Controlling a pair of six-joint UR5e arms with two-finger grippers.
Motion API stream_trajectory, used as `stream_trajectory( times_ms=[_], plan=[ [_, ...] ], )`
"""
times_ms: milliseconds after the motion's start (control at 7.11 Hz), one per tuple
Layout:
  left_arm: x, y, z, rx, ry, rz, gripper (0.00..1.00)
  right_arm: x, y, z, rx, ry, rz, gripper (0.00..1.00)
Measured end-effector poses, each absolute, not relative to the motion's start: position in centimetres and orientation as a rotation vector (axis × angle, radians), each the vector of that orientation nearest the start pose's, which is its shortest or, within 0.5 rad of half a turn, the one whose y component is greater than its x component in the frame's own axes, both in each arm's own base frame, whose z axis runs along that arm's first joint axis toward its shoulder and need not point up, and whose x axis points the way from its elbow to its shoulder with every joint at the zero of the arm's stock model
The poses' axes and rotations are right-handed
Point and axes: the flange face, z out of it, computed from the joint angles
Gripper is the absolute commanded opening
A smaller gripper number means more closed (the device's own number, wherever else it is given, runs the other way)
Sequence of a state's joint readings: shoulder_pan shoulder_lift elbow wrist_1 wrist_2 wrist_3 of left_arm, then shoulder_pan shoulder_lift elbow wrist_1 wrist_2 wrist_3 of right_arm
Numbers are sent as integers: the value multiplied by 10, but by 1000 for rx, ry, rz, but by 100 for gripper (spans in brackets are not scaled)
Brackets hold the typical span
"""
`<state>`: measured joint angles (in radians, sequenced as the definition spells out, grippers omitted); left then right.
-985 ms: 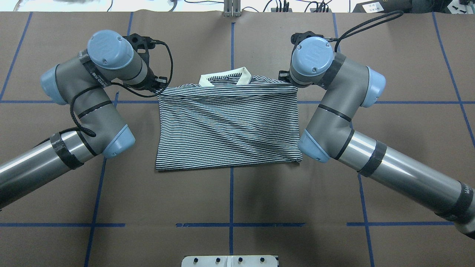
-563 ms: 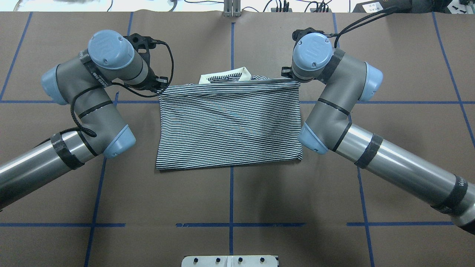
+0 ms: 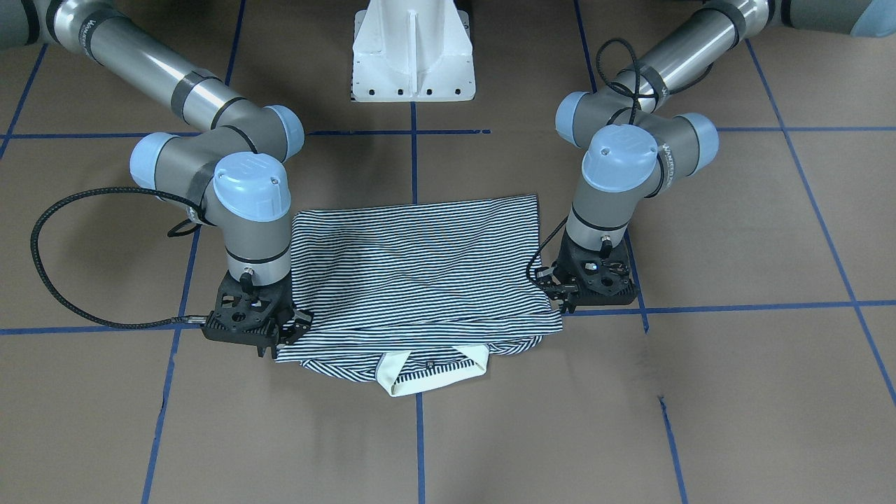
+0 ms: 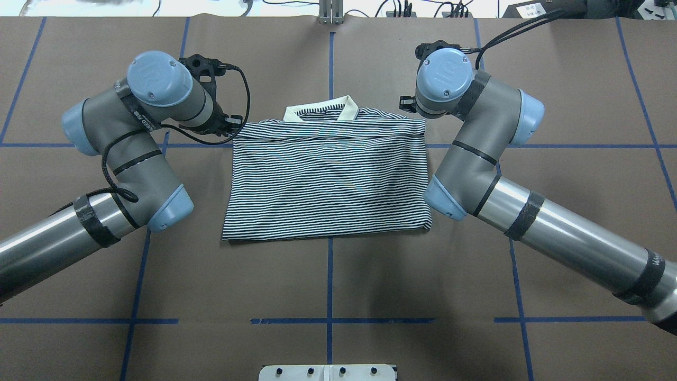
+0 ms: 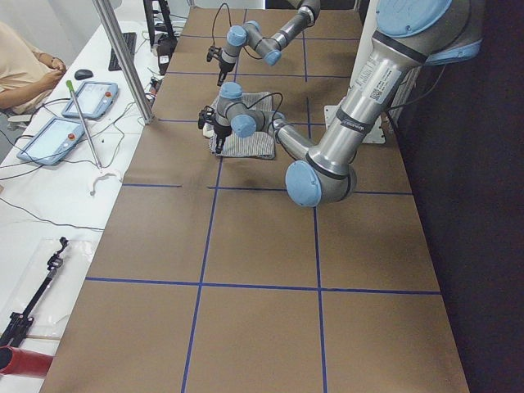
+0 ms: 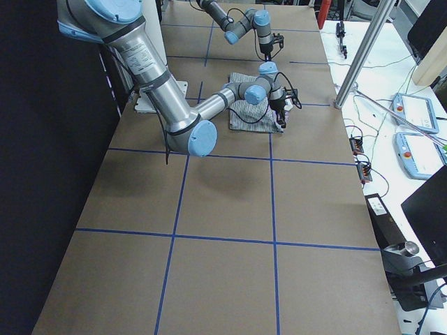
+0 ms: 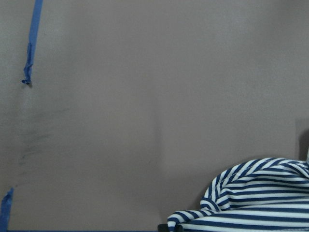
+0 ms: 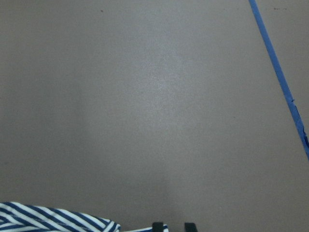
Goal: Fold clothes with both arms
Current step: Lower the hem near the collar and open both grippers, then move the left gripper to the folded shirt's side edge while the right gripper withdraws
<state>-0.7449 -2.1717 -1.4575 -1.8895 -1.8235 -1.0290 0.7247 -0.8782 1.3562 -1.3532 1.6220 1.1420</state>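
The shirt (image 4: 328, 180) lay mid-surface, folded into a rough rectangle of soft knit. Its thin navy-and-white stripes ran crosswise and were rippled by shallow creases. The plain white collar (image 4: 320, 111) stuck out past the far edge, away from the robot, with a small dark button (image 3: 428, 364) on it. The surface (image 4: 449, 286) was a matte brown, paper-like sheet, squared off by blue tape (image 4: 329, 280). The left arm (image 4: 135, 172) and right arm (image 4: 470, 153) were smooth silver-grey tubes with light blue caps and black cables.

The right gripper (image 8: 174, 226) stood low at the shirt's far corner on its side. Its two black fingertips (image 8: 158, 226) were a little apart with bare surface between them and the striped edge just beside them, so it held nothing. The left gripper (image 3: 558, 295) sat against the opposite far corner, where the cloth bunched into a rumpled fold. Whether it pinched the cloth could not be told.
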Motion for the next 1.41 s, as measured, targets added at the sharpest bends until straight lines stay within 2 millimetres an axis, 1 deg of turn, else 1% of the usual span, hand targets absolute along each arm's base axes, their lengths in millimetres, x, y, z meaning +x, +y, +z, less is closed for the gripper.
stream_trajectory(
  times_ms=[141,281,422,563,704,844,985,1126,1267,1407],
  plan=[
    [456,-568,318,302,794,-79,100,-482,-601,319,353,-616,236,100],
    [445,-559,312,324,810,-57,100,-474,-605,316,369,-630,187,100],
    [429,-543,309,345,827,-30,100,-460,-611,318,366,-650,134,100],
    [415,-522,311,357,845,-13,100,-442,-612,321,362,-673,92,100],
    [410,-493,315,345,868,-9,84,-428,-607,322,367,-690,66,100],
    [419,-454,319,301,904,-32,57,-421,-602,320,373,-701,55,100],
    [438,-422,320,255,935,-82,54,-418,-600,319,376,-706,51,100],
    [458,-398,324,224,944,-123,54,-417,-600,319,377,-706,50,100],
    [471,-385,331,207,939,-139,54,-417,-599,320,377,-706,51,100],
    [480,-381,339,197,925,-146,54,-416,-599,320,377,-706,52,100]
  ],
)
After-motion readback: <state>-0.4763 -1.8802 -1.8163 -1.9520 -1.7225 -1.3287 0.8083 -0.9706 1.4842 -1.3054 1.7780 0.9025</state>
